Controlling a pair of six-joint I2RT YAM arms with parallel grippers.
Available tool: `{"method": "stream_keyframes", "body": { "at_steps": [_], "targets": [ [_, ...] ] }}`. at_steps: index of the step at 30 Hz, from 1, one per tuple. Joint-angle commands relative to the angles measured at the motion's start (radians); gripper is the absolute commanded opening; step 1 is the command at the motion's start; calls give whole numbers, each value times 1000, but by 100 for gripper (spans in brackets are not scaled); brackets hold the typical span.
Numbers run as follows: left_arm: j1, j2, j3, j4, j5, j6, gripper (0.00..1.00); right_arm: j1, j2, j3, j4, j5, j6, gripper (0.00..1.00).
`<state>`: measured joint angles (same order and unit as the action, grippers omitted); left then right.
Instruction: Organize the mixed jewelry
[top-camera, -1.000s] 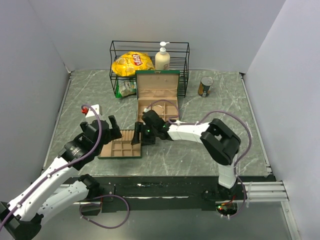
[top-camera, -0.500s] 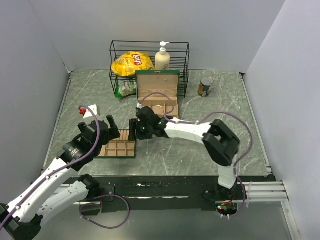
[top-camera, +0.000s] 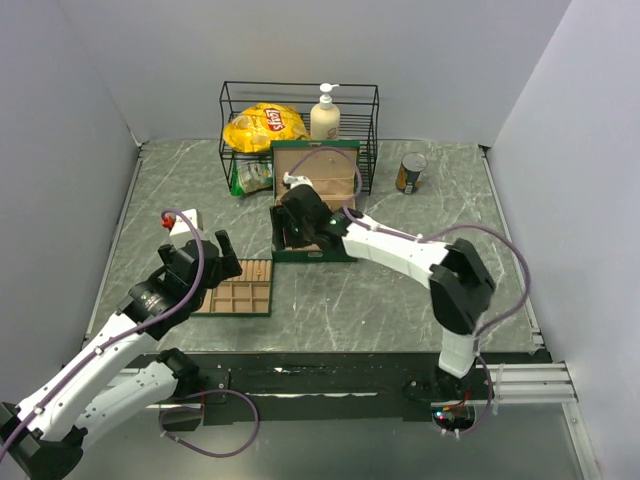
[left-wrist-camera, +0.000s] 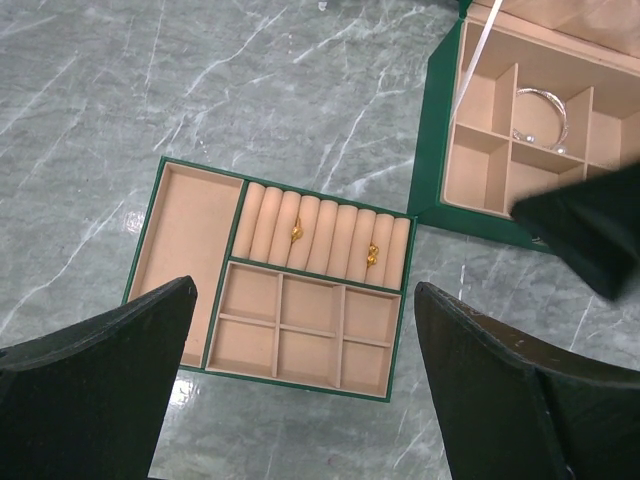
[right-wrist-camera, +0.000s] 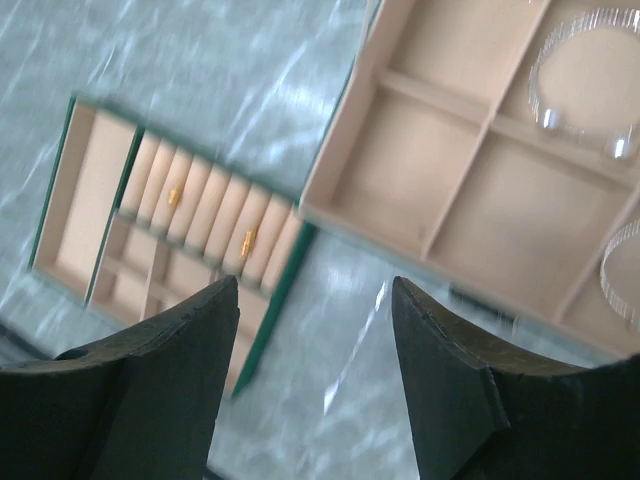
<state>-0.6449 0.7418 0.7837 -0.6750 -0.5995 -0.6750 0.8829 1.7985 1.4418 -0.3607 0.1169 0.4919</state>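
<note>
The mixed jewelry shows as two small gold rings (left-wrist-camera: 296, 232) (left-wrist-camera: 372, 254) in the ring rolls of the flat tan-lined tray (left-wrist-camera: 190, 230) and silvery wire bangles (right-wrist-camera: 585, 60) (left-wrist-camera: 545, 110) in the green box (top-camera: 318, 256). My left gripper (left-wrist-camera: 304, 285) hangs open above the tray's small compartments, holding nothing. Open and empty too, my right gripper (right-wrist-camera: 315, 282) hovers over the box's front left corner (right-wrist-camera: 400, 150). From above, it (top-camera: 290, 232) sits at the box's near left side.
A black wire rack (top-camera: 300, 100) at the back holds a yellow chip bag (top-camera: 263, 125) and a pump bottle (top-camera: 325, 115). A can (top-camera: 410, 172) stands right of it. A white block with a red piece (top-camera: 180, 220) is part of my left gripper. The box's lid (top-camera: 315, 170) stands upright.
My right gripper has left the tray's right edge and moved back toward the green box. The left arm and the tray have hardly shifted.
</note>
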Motion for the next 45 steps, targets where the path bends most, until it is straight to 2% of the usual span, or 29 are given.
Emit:
{"method": "stream_keyframes", "body": {
  "at_steps": [1,3,7,14,23,25,35,38,45],
  "targets": [
    [2,-2,23,0,-17,-14,96,-12,126,179,-60,33,-56,68],
    [2,-4,22,5,-17,-12,96,-12,162,213,-49,24,-46,66],
    [2,-1,25,-3,-25,-18,96,-12,320,387,-127,46,-9,63],
    [2,-4,22,0,-23,-14,96,-25,383,407,-172,98,-7,51],
    [4,16,25,3,-14,-8,96,-47,236,128,-43,60,13,25],
    [4,16,25,3,-16,-8,96,-47,207,77,-43,58,23,15],
    [5,19,25,0,-17,-9,96,-27,66,-159,25,-54,118,4],
    [5,22,25,2,-16,-8,96,-3,36,-196,26,-82,165,0],
    [5,25,26,-3,-17,-11,96,90,18,-204,-7,-82,293,0]
  ]
}}
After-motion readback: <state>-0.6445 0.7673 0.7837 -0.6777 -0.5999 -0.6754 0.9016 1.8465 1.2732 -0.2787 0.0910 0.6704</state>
